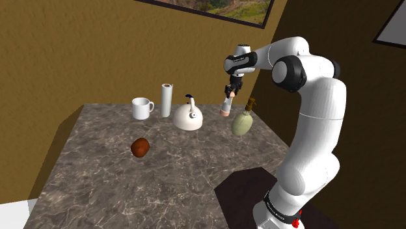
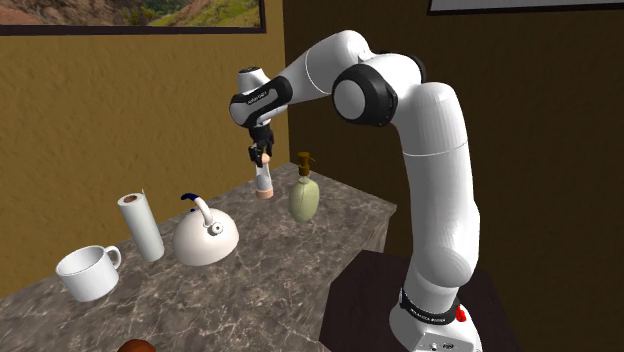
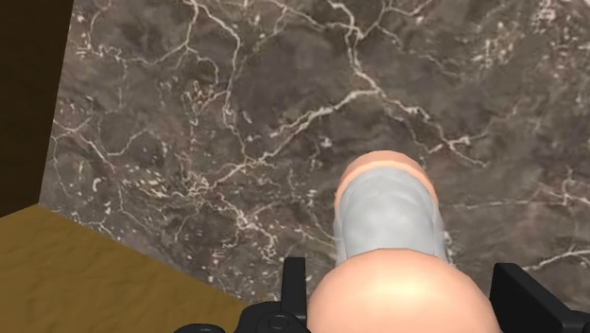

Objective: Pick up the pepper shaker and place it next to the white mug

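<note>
The pepper shaker [image 1: 227, 106] is a slim pale cylinder with pinkish ends, upright near the far edge of the dark marble table [image 1: 169, 185]. My black gripper [image 1: 229, 95] comes down on it from above and is shut on its upper part. In the second exterior view the gripper [image 2: 262, 153] clasps the shaker [image 2: 264, 182] just beside a green bottle. The wrist view has the shaker [image 3: 388, 213] between the two fingers [image 3: 295, 284]. Whether its base touches the table I cannot tell. The white mug [image 1: 142, 108] [image 2: 88, 272] stands far off toward the shoulder view's left.
Between shaker and mug stand a white kettle [image 1: 189, 117] [image 2: 205, 236] and an upright paper roll [image 1: 166, 99] [image 2: 141, 226]. The green pump bottle [image 1: 243, 122] [image 2: 304, 196] is close beside the shaker. A brown rounded object [image 1: 140, 148] lies mid-table. Brown walls run behind the table.
</note>
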Controlling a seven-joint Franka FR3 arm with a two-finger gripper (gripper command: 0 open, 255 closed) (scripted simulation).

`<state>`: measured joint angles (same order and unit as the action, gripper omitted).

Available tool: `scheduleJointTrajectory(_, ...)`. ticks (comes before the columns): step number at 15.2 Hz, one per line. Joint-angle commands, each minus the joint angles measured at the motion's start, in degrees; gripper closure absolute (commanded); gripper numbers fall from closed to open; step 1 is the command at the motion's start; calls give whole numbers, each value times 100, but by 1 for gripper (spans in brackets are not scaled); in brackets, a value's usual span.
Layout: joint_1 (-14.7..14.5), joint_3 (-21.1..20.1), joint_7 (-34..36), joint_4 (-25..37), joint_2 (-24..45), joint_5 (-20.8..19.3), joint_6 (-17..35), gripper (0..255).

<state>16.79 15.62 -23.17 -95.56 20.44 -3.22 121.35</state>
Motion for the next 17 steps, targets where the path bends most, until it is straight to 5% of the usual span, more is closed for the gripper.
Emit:
scheduleJointTrajectory(1, -2, 4, -10, 80, -44, -6, -123, 255)
scheduleJointTrajectory(17, 5, 26, -114, 1059, -228, -15, -1274, 255)
